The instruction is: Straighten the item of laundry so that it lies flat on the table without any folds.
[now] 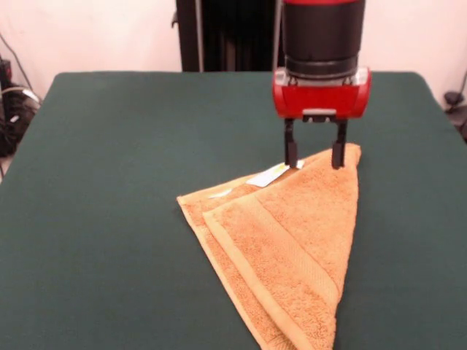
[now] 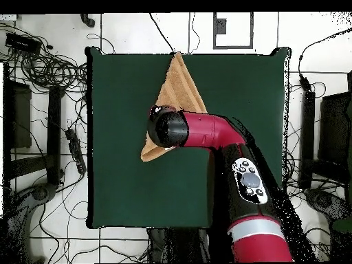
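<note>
The item of laundry point(image 1: 292, 233) is a tan-orange terry towel folded over into a triangle, with doubled layers showing along its left edge and a small white tag point(image 1: 271, 175) near its far side. It lies on the dark green table point(image 1: 109, 182). My gripper point(image 1: 314, 157) stands over the towel, short of its far corner, open, its two dark fingers to the left of that corner with the tips raised above the cloth. In the overhead view the towel point(image 2: 180, 86) points toward the table's top edge, and the arm's wrist hides the gripper and the towel's lower part.
The red arm point(image 2: 234, 151) crosses the table point(image 2: 124, 137) from the bottom right in the overhead view. Cables and equipment lie on the floor around the table.
</note>
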Tool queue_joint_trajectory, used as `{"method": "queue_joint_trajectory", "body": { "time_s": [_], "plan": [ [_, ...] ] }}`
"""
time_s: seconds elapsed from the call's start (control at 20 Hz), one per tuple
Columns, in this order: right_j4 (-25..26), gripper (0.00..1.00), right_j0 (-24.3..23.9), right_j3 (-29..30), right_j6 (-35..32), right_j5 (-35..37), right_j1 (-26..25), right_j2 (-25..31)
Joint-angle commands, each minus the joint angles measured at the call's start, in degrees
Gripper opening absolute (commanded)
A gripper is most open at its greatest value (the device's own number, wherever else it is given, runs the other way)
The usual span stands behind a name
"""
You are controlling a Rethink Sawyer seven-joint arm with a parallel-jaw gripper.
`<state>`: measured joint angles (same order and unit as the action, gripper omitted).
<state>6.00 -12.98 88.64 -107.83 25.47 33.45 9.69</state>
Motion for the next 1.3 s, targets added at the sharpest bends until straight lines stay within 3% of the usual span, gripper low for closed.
{"method": "queue_joint_trajectory", "body": {
  "time_s": [0.05, 0.55, 0.9, 1.1, 1.3],
  "plan": [
    [3.3, 1.0, 0.3, -0.9, -1.0, 1.0, -3.7, 1.3],
    [6.2, 1.0, -2.0, 0.0, -0.3, -1.4, -3.1, 2.6],
    [8.3, 1.0, -5.6, -0.6, 3.5, 1.7, -1.0, 4.2],
    [9.2, 1.0, -7.1, -4.2, 5.2, 3.4, -3.9, 5.7],
    [9.7, 1.0, -8.5, -3.9, 5.1, 2.5, -5.1, 6.5]
  ]
}}
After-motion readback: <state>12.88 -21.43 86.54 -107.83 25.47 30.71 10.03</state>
